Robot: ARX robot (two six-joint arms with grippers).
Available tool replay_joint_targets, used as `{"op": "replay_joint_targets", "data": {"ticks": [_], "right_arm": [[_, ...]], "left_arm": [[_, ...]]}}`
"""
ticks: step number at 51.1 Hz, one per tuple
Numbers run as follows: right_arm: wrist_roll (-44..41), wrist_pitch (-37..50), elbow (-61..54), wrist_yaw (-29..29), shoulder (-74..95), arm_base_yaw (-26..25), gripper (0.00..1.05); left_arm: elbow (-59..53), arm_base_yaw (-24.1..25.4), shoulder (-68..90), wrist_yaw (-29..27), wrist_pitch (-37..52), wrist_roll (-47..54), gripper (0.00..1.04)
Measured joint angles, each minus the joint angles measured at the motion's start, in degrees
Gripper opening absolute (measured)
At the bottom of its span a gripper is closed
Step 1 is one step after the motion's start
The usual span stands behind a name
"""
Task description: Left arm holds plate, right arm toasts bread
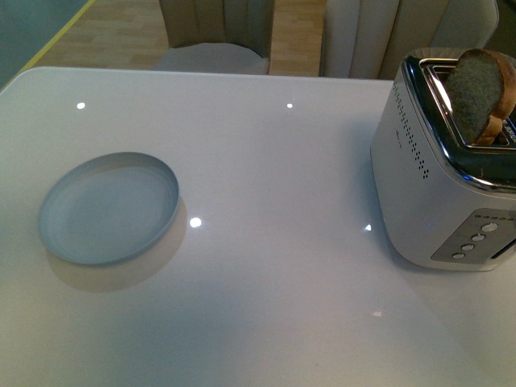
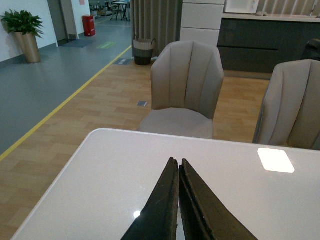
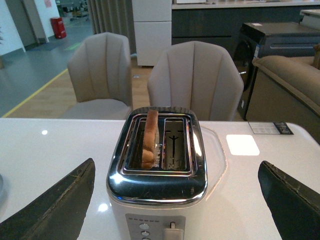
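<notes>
The pale blue-grey plate [image 1: 110, 207] lies empty on the white table at the left. The bread [image 1: 481, 93] stands upright in one slot of the silver toaster [image 1: 442, 181] at the right, its top sticking out. In the right wrist view the bread [image 3: 149, 137] fills the slot beside an empty one. My right gripper [image 3: 175, 200] is open, its black fingers [image 3: 57, 205] spread wide on either side of the toaster [image 3: 157, 175]. My left gripper [image 2: 176, 162] is shut with nothing in it, above bare table. Neither arm shows in the front view.
The toaster has round buttons [image 1: 476, 239] and a lever [image 3: 171, 231] on its near end. Beige chairs [image 2: 185, 90] stand behind the table's far edge [image 2: 150, 134]. A sofa [image 3: 287, 87] is at the right beyond the table.
</notes>
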Motion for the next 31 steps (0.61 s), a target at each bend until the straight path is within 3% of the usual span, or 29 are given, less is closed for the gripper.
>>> {"op": "replay_joint_targets", "data": {"ticks": [6, 18, 31], "right_arm": [[0.0, 0.0, 0.0, 0.0, 0.0, 0.0, 0.96], [0.0, 0.0, 0.0, 0.0, 0.0, 0.0, 0.96], [0.0, 0.0, 0.0, 0.0, 0.0, 0.0, 0.96]], "left_arm": [[-2.3, -2.7, -4.3, -3.9, -2.1, 0.0, 0.03], [-6.9, -4.3, -9.7, -4.3, -2.3, 0.1, 0.03], [-9.3, -4.3, -22.0, -4.4, -12.6, 0.1, 0.03]]}}
